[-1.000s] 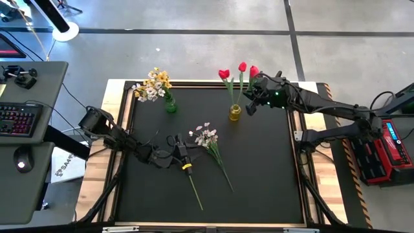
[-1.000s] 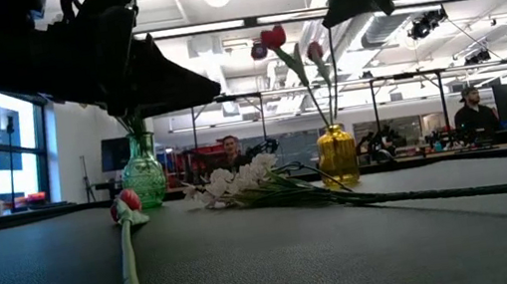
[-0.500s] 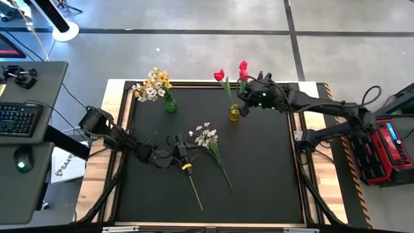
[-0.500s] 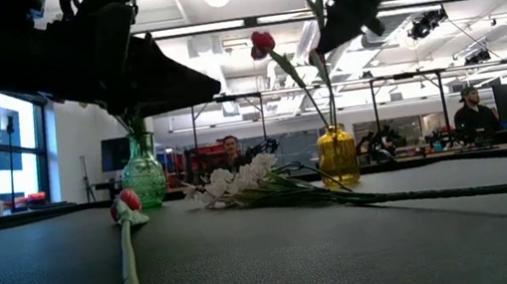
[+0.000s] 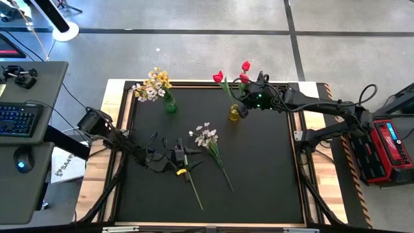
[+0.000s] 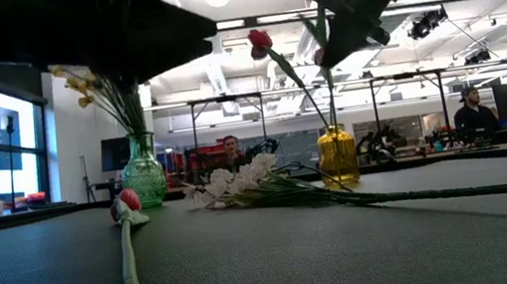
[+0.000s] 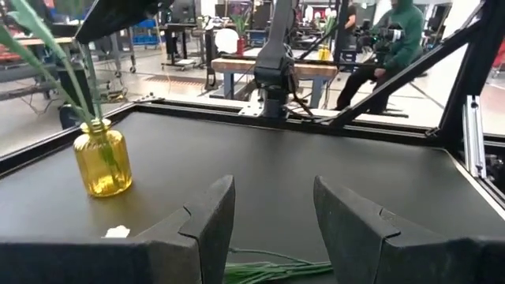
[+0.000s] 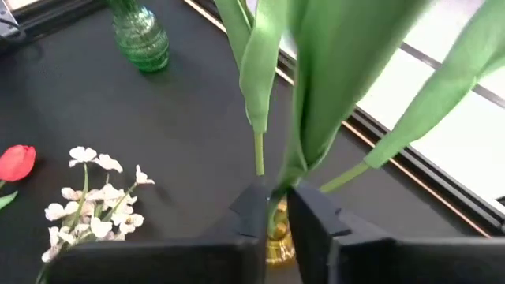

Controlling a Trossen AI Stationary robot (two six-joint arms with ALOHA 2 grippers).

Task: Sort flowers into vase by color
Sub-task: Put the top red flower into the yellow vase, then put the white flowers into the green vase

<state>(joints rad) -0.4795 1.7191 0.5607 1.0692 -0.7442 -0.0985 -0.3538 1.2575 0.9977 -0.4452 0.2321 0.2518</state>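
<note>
High view, held tulip (image 5: 245, 66): stem upright over yellow vase (image 5: 234, 113), right gripper (image 5: 244, 103) jaws clamped on it.
Left gripper (image 5: 192, 160): jaws apart, above lying tulip (image 5: 191, 184).
White spray (image 5: 208, 137): flat on tabletop (image 5: 259, 168), just beside.

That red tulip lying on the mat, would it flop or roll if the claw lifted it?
The tulip has a long thin stem with its bloom at one end, so it would probably droop. Looks light. Its round stem might roll if nudged.

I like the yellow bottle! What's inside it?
The yellow vase holds red tulips on green stems. The right gripper has its jaws closed on one stem just above the neck. Through the tinted glass, stems show only faintly; their ends cannot be made out.
</note>
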